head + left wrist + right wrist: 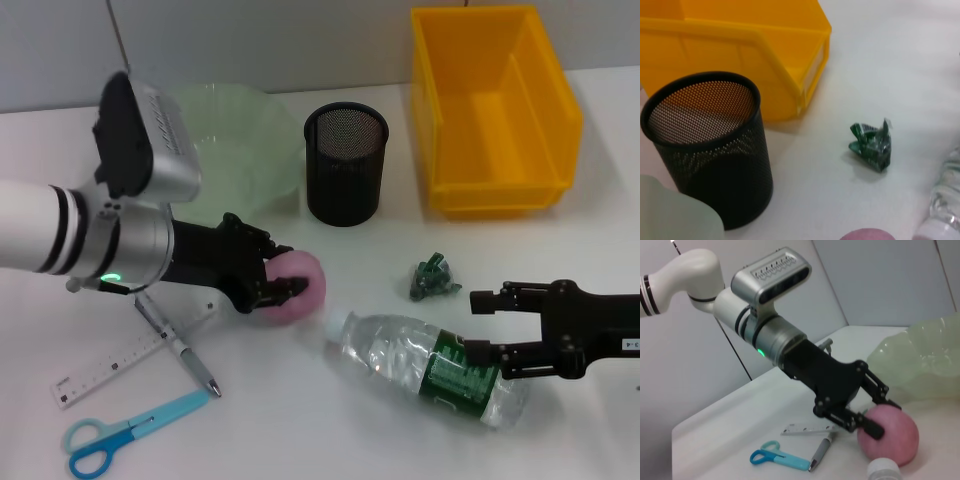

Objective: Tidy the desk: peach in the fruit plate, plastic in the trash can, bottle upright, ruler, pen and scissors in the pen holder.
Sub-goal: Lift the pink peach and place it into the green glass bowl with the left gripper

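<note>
White tabletop (pixel 300 420) is basically untidied: left claw (pixel 268 280) grips the peach (pixel 296 287), right claw (pixel 486 323) released beside the toppled bottle (pixel 425 366), everything else waiting.

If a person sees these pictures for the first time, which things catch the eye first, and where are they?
First, the left gripper closing around the pink peach near the desk's middle, just in front of the pale green fruit plate. Next, the bright yellow trash can at the back right. Then the bottle lying on its side in front, with the right gripper open around it.
</note>
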Robot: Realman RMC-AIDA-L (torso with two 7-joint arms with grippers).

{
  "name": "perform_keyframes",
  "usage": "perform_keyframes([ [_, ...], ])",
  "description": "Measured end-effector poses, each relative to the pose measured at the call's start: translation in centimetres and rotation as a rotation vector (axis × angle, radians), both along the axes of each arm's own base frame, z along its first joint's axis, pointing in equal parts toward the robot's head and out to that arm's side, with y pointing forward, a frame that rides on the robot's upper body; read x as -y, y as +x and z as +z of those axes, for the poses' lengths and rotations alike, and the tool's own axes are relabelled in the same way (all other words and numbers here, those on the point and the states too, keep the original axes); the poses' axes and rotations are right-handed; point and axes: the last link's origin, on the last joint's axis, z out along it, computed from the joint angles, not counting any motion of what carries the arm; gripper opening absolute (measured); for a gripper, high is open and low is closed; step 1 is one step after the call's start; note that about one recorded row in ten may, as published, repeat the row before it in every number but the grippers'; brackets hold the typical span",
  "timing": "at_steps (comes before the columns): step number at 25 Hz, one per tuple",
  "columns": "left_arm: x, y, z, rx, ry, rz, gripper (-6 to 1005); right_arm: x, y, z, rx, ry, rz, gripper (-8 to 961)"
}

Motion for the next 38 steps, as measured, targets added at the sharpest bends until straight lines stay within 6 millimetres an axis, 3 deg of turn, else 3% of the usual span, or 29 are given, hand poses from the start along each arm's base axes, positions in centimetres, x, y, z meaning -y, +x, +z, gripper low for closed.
perform_keyframes([
  [10,-1.0,1.6,4.3,0.283,0.038,0.119,350,0.1,0.1,0.0,0.004,-0.004,-0.002,805],
  [16,-3.2,0.3,6.8,0.466,0.27,0.217,305,0.1,0.1,-0.1,0.003,-0.007,-0.003,804],
  [25,-6.3,-2.8,6.1,0.416,0.528,0.365,230,0.1,-0.1,-0.2,-0.004,-0.011,0.0,804],
  [34,-6.3,-3.7,5.1,0.342,0.553,0.378,183,0.1,-0.2,-0.5,-0.007,-0.018,0.001,804],
  [38,-6.3,-3.8,4.6,0.312,0.555,0.376,337,0.1,-0.3,-0.6,-0.009,-0.018,0.002,804],
])
